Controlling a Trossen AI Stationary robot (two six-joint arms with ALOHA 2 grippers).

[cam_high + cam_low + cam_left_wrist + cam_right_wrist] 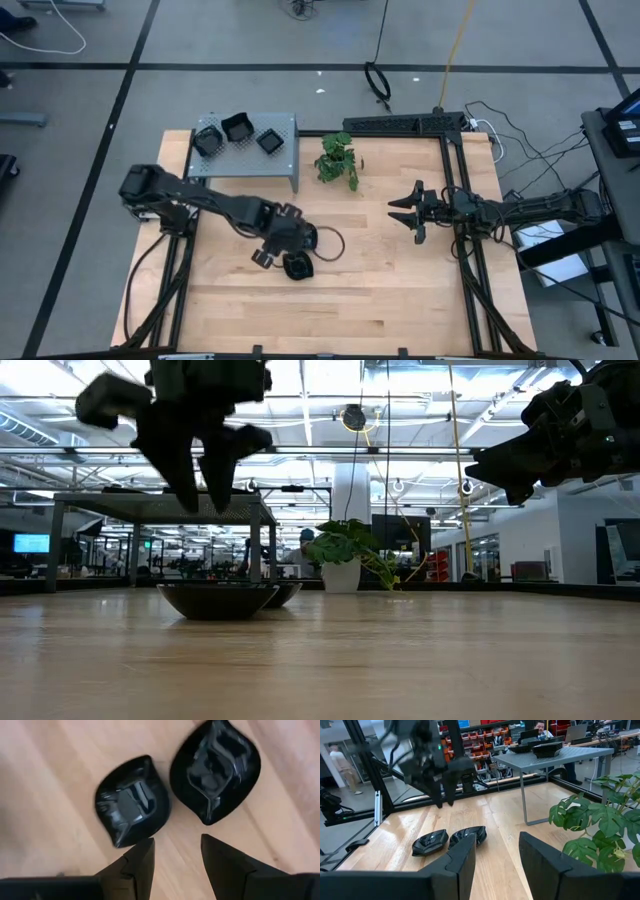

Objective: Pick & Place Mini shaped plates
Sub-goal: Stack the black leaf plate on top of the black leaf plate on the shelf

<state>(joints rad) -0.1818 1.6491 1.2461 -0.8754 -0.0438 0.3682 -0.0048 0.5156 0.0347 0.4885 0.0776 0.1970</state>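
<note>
We see the left arm stretched from its base at the left edge of the desk (400, 300) toward the middle, elbow bent, its wrist turned downward. The left claw (272, 252) hangs above the wood without touching it, its two dark fingers (142, 865) pointing down and standing apart with a clear gap between them, nothing gripped. We see the right arm reaching in from the right side, held level and well clear of the surface. The right claw (408, 212) points toward the centre, its fingers (462, 857) spread and empty, well apart from the left one.
</note>
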